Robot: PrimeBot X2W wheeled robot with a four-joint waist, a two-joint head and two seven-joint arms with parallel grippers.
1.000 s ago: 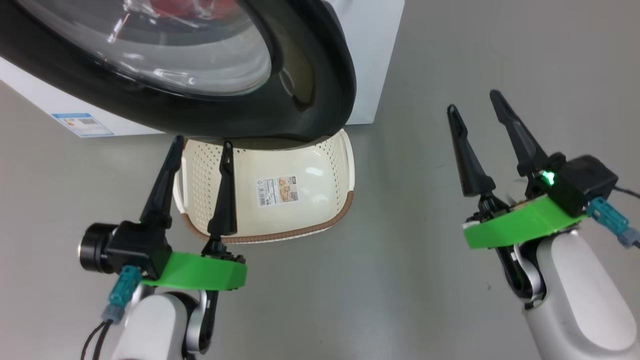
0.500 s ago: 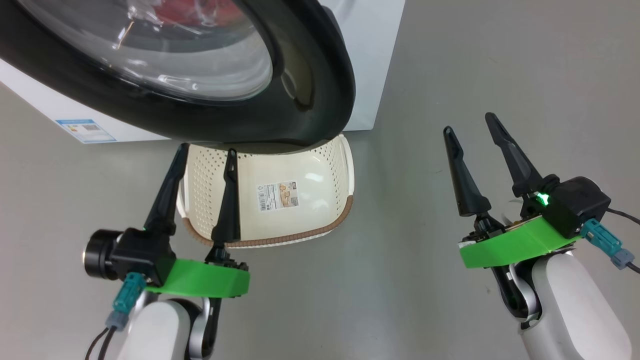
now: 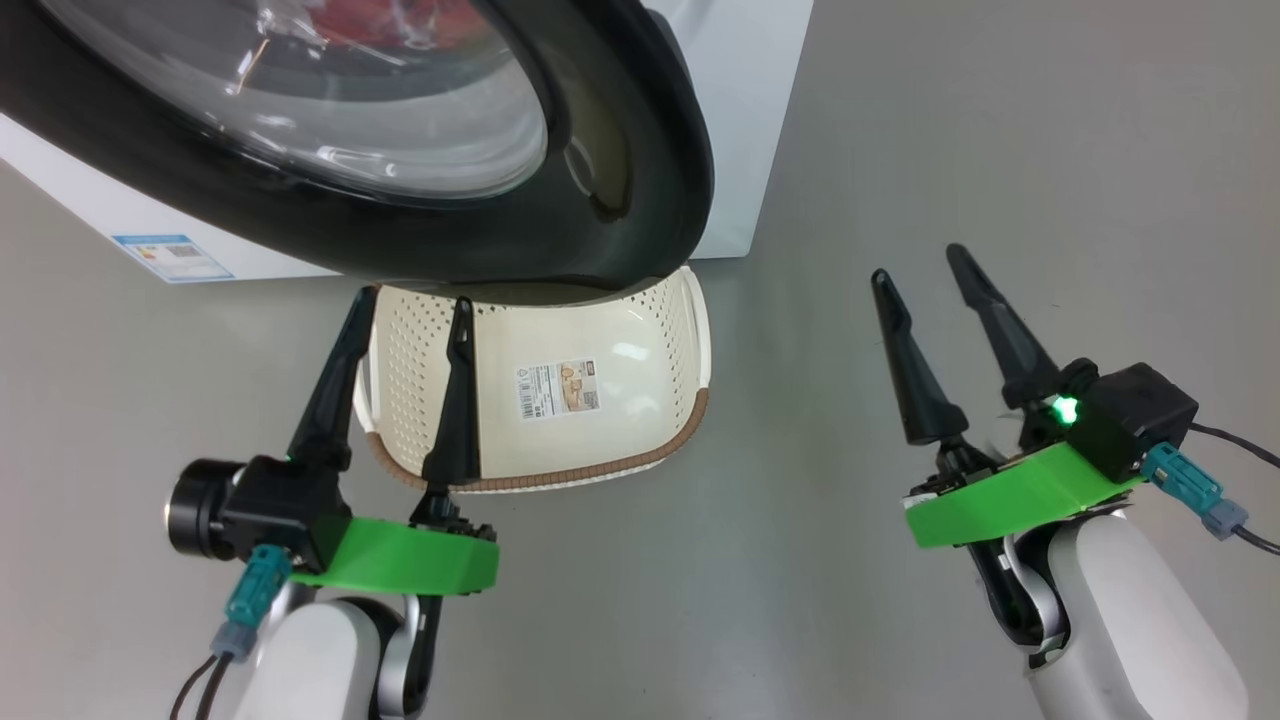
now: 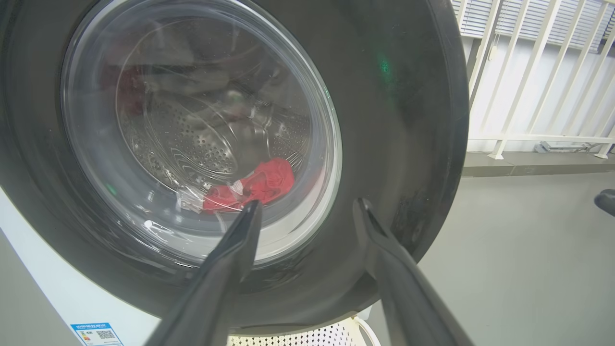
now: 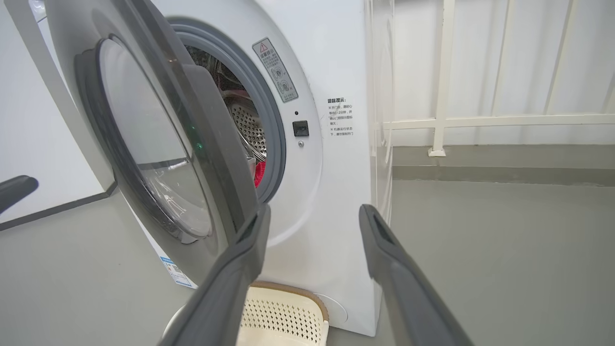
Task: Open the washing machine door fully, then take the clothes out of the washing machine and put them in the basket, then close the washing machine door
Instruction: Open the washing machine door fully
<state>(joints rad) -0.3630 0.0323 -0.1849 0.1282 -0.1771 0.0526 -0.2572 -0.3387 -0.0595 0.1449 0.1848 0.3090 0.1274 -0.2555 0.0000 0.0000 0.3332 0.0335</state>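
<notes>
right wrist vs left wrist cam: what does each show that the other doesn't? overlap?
Right wrist, not left: grey rubber gasket, black latch socket, the gap between the white washing machine and its round black-rimmed glass door, ajar. Left wrist, not right: that door's outer face head-on, white parts on the red fabric clothes behind the glass. Both: steel drum, clothes, cream perforated basket, white railing; left end effector and right end effector open.
</notes>
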